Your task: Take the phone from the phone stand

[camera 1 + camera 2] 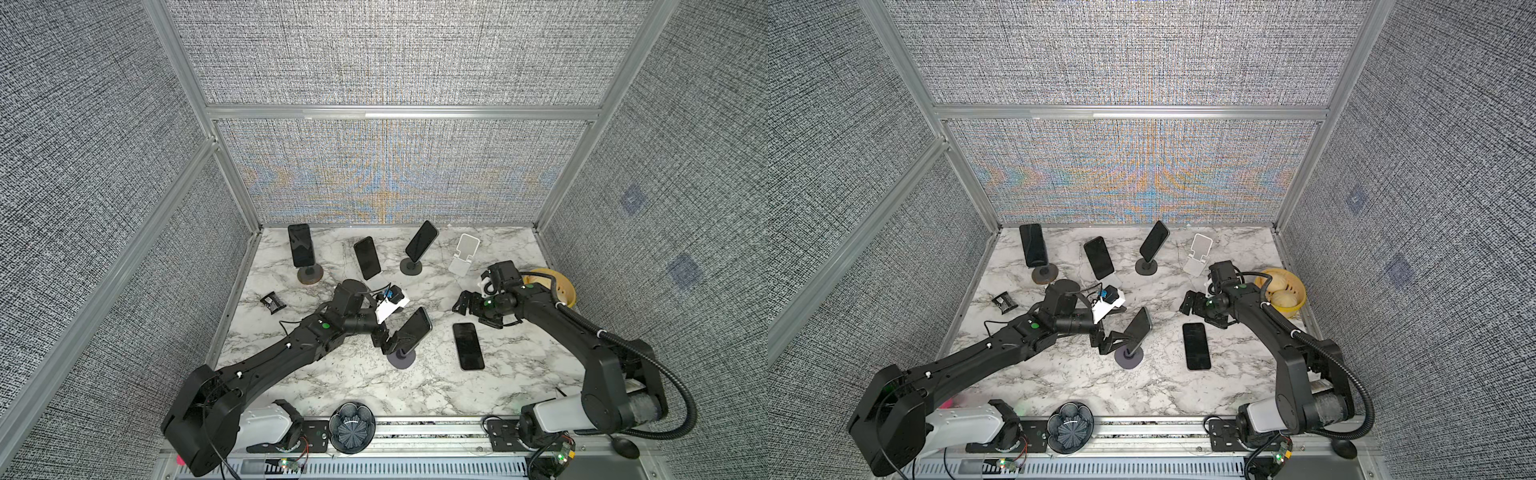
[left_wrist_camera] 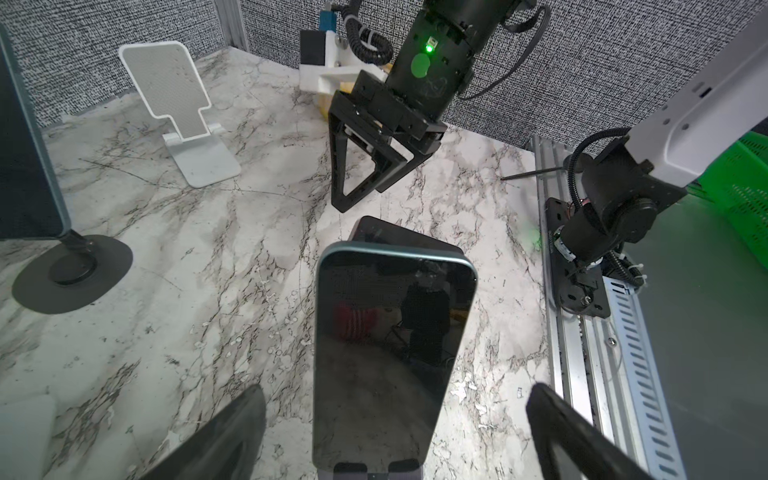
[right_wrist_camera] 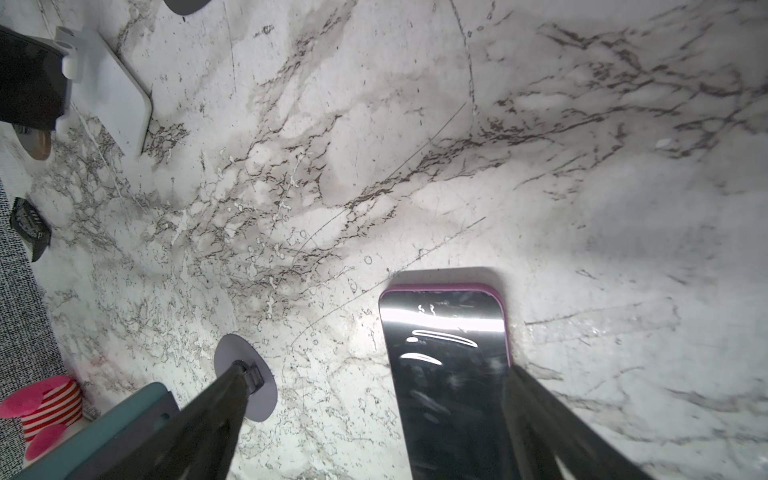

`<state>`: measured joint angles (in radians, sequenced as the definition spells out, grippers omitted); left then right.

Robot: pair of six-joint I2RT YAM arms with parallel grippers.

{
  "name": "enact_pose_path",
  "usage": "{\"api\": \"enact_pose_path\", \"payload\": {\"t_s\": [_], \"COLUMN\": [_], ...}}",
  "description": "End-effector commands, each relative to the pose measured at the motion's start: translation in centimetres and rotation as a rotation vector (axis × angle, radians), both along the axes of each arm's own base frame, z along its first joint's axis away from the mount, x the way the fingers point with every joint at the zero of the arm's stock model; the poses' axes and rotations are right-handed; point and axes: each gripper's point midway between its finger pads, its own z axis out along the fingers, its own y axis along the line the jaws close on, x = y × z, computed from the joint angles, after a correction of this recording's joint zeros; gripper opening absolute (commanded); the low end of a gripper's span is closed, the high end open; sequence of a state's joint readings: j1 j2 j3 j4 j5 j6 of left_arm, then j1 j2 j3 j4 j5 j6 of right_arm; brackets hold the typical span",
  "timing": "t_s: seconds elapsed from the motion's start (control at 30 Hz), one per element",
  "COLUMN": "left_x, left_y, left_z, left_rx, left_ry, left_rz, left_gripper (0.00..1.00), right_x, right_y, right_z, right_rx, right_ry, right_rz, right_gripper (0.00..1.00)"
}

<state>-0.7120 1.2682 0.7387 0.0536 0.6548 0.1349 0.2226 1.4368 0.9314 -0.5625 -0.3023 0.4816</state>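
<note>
Phone (image 2: 390, 353), teal-edged and dark-screened, is seen leaning on its stand (image 1: 401, 360) between the spread fingers (image 2: 232, 428) of the left claw (image 2: 395, 390). That claw is released, and the phone is touched by neither finger. The stand's round grey base is set near the middle of the marble desk (image 1: 353, 386). The right claw (image 1: 463, 305) is likewise released and is held above the desk, near a pink-edged phone (image 1: 468, 345) laid flat.

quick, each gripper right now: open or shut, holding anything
left gripper: open, either side of the propped phone, not gripping
right gripper: open, empty
</note>
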Motion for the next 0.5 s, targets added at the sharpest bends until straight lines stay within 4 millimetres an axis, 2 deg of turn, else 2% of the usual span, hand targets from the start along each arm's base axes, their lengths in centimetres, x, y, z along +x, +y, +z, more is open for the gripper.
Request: {"api": "enact_pose_path", "payload": {"t_s": [0.0, 0.27, 0.47], "left_x": [0.4, -0.1, 0.5], "left_y": [-0.7, -1.8, -2.5], "left_z": [0.5, -0.1, -1.5], "left_rx": [-0.016, 0.004, 0.049], "left_ry": [-0.033, -0.023, -0.012], "left_rz": [-0.016, -0.061, -0.048], "left_gripper": [0.99, 0.99, 0.99], "right_x": [0.1, 0.0, -0.1], "right_y": [0.4, 0.3, 0.3], "right_z": [0.0, -0.4, -0.4], "right_rx": [0.022, 0.016, 0.012], "right_ry": [-0.002, 0.008, 0.006], "right_rz": [0.016, 0.018, 0.026], "right_gripper": [0.97, 0.96, 0.95]}}
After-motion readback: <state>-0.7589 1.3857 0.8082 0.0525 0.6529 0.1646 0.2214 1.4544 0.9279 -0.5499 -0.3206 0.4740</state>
